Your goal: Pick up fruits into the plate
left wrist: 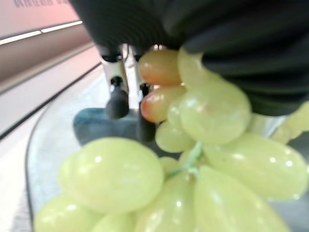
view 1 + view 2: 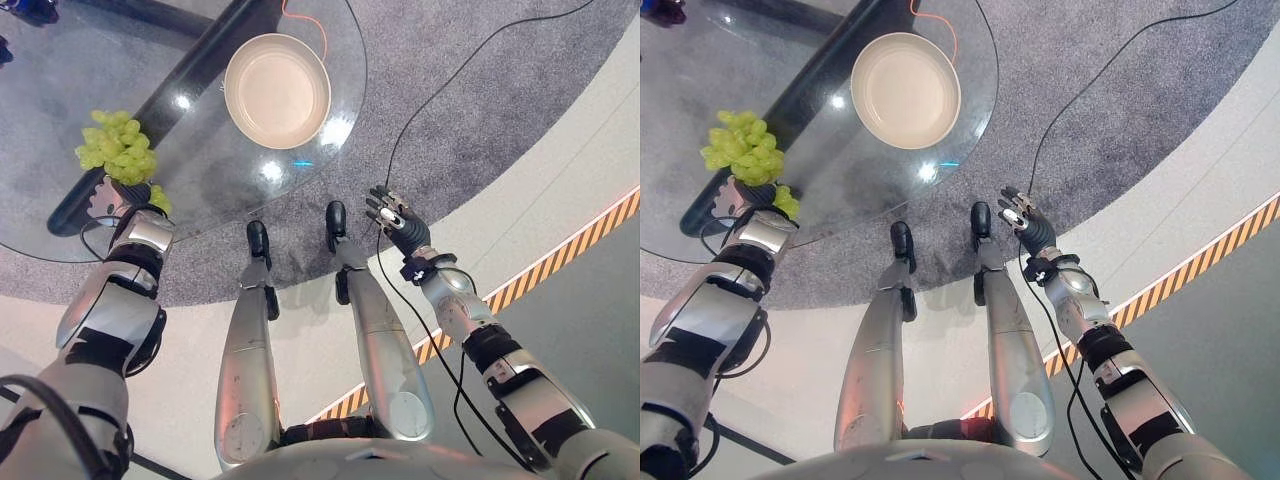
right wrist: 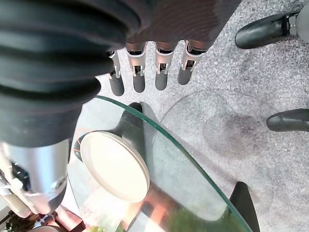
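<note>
A round clear glass bench (image 2: 60,90) stands on grey carpet (image 2: 480,110), with a round cream plate (image 2: 277,90) lying empty on the far part of its top. At the bench's closer left edge is a bunch of pale green grapes (image 2: 118,148), well apart from the plate.

The left hand (image 2: 118,197) is at the near side of the bunch, right against it. In the left wrist view the grapes (image 1: 193,159) press up close under the hand's dark ribbed cover, and two silver fingers with dark tips (image 1: 116,94) reach straight down just behind the fruit toward the glass. The thumb and the other fingers are hidden by the grapes and the cover, so I cannot tell whether the hand is closed round the bunch or merely touching it.

The right hand (image 2: 396,218) hangs off the bench, over the carpet to the right of its edge, holding nothing. Its fingers (image 3: 139,72) hang straight and relaxed in a row, a little apart from each other, touching nothing. An orange cord (image 2: 305,22) curves on the glass beyond the plate.
</note>
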Tool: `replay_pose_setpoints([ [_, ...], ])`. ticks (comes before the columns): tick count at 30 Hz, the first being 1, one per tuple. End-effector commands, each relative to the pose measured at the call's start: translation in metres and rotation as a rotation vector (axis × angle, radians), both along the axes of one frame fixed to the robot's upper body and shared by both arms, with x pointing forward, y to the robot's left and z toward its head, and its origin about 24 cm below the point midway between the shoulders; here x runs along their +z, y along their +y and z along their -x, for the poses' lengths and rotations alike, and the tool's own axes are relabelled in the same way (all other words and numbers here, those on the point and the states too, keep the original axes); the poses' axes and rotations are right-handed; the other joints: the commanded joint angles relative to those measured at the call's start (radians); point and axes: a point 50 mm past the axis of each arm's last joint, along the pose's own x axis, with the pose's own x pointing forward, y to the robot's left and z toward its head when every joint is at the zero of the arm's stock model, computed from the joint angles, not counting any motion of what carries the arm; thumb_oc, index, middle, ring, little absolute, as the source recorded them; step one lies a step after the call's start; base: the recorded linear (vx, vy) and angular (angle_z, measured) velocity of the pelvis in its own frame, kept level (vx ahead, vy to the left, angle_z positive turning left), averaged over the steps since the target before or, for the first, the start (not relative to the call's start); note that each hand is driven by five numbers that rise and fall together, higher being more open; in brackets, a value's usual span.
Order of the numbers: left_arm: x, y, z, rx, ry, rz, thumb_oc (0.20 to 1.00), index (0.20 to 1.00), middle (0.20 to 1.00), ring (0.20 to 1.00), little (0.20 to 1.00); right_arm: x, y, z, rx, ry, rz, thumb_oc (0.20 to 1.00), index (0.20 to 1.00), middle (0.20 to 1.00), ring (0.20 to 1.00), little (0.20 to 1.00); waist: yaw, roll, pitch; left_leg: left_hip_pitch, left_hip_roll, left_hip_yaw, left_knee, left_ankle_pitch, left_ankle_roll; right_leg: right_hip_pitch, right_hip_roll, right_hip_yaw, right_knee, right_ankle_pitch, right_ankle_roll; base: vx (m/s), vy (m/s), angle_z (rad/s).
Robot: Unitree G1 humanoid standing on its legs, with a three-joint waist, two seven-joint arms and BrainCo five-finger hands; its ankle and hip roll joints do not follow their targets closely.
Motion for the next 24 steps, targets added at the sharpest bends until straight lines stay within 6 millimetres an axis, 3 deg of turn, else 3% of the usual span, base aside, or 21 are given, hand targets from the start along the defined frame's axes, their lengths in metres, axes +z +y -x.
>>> replay_pose_setpoints([
  [1, -0.011, 0.019, 0.016, 0.063, -0.020, -0.001, 0.200, 0.200, 0.200, 0.200, 0.200, -0.004, -0.008, 0.015, 0.002, -0.015, -0.015, 1.000, 1.000, 1.000, 1.000, 1.000, 0.015, 0.063, -0.024, 0.090, -0.072, -0.033, -0.093, -0.005, 0.039, 0.055, 0.089, -0.012, 0.082, -0.130, 0.013, 0.00, 0.000, 0.00],
  [16, -0.004, 0.017, 0.026, -0.145, -0.094, -0.123, 0.200, 0.200, 0.200, 0.200, 0.200, -0.021, -0.025, 0.035, -0.040, 0.040, 0.001, 1.000, 1.000, 1.000, 1.000, 1.000, 0.039, 0.120, -0.025, 0.348, -0.069, -0.021, -0.159, -0.029, 0.031, 0.314, 0.011, -0.045, 0.016, -0.145, 0.028, 0.06, 0.017, 0.05],
  [24, 0.004, 0.004, 0.041, -0.372, -0.118, -0.249, 0.200, 0.200, 0.200, 0.200, 0.200, -0.027, -0.034, 0.054, -0.033, 0.047, -0.046, 1.000, 1.000, 1.000, 1.000, 1.000, 0.059, 0.141, -0.116, 0.478, -0.076, -0.033, -0.213, -0.044, 0.030, 0.474, -0.023, -0.071, -0.055, -0.153, 0.035, 0.12, -0.010, 0.09],
])
